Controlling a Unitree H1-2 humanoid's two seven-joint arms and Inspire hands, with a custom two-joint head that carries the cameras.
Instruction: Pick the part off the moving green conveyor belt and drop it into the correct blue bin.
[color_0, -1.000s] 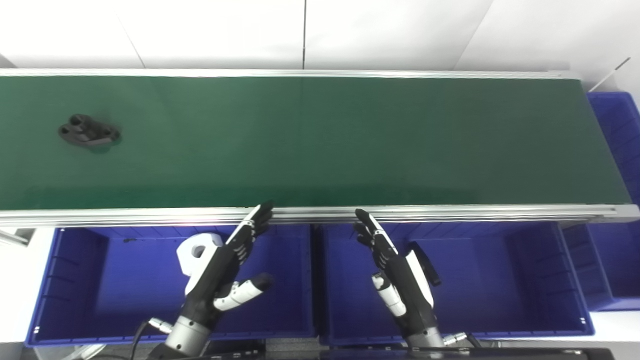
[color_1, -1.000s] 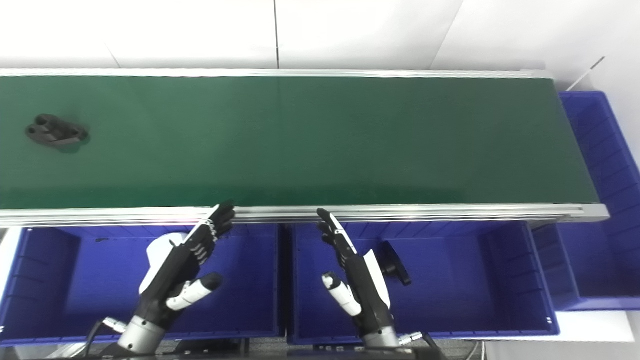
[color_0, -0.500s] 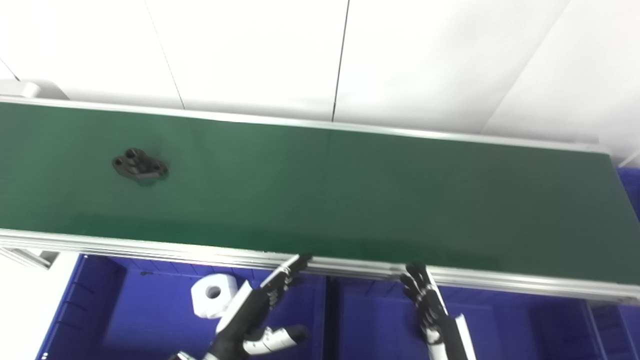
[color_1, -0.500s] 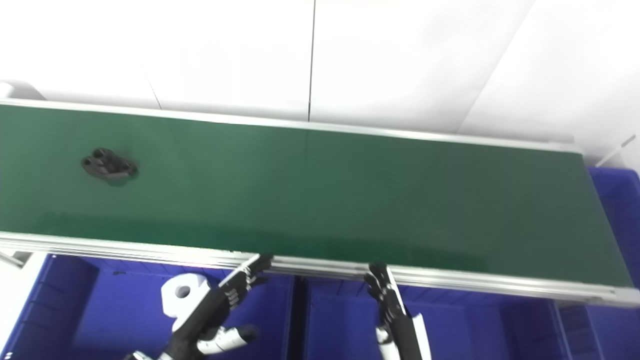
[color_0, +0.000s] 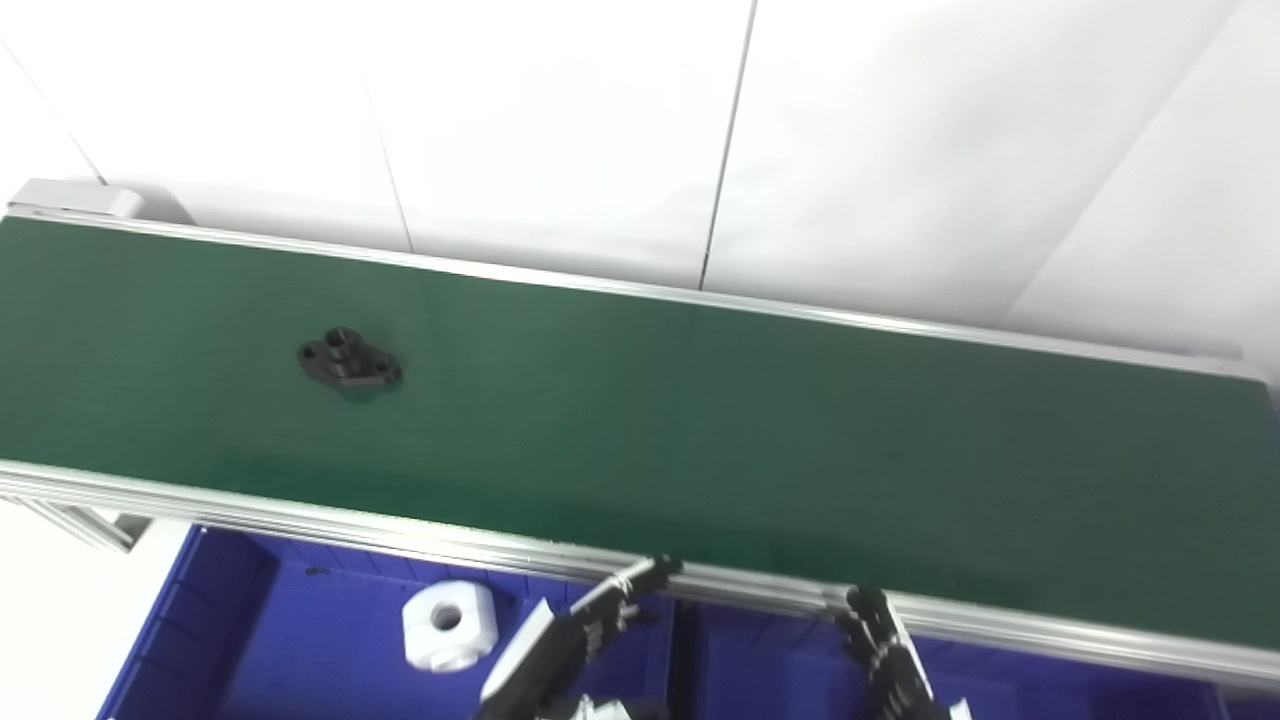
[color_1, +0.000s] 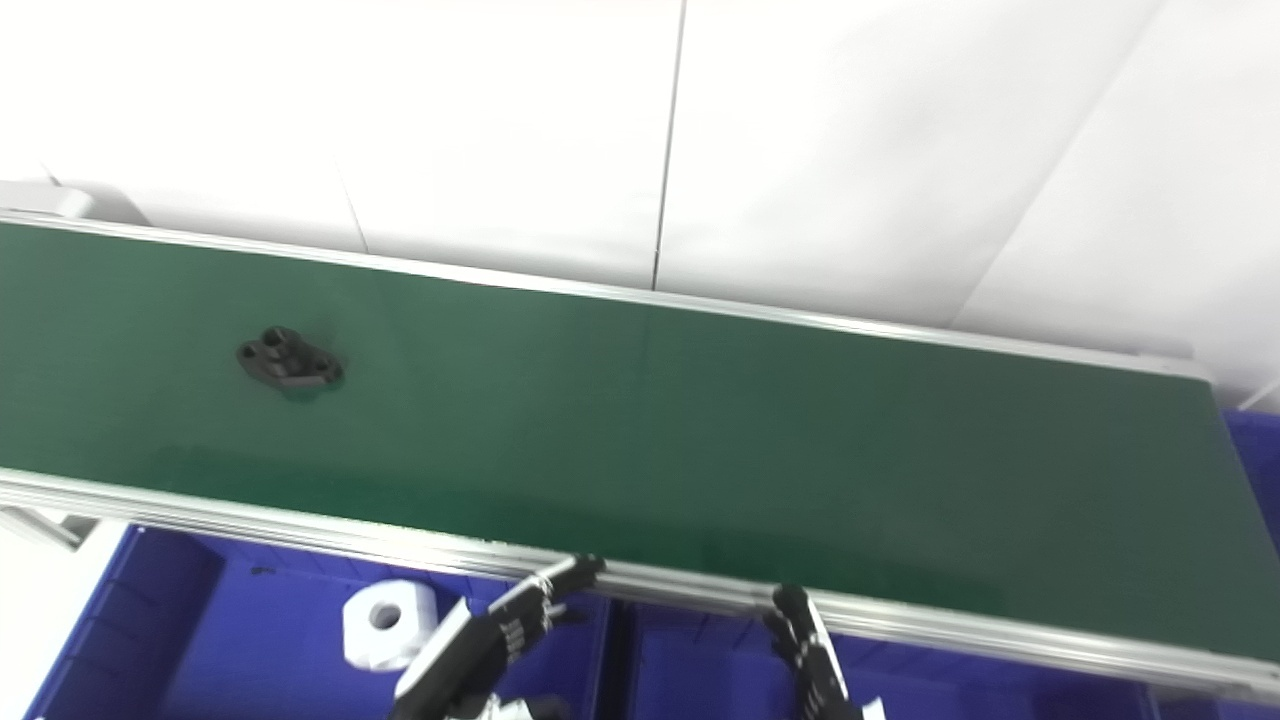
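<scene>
1. No brand, label or writing can be read on anything in either view.
2. The green conveyor belt (color_0: 760, 420) is the landmark: a long, dark green band that runs across the picture and slopes down toward the right, with a silver metal rail (color_0: 300, 520) along its near edge and another along its far edge.
3. The part (color_0: 350, 362), a black flange with a raised tube and round holes, lies on the belt's left portion, about midway between the two rails, touched by nothing.
4. Behind the belt stands a white panelled wall (color_0: 560, 130) with thin dark seams.
5. Below the near rail sits the left blue bin (color_0: 250, 640), and a white ring-shaped piece (color_0: 448, 625) lies inside it.
6. A second blue bin (color_1: 700, 660) shows to its right, mostly cut off.
7. The left hand (color_0: 580, 640) is empty, its fingers stretched apart up to the near rail.
8. The right hand (color_0: 885, 650) shows only its fingers, spread and holding nothing, just under the rail.
</scene>
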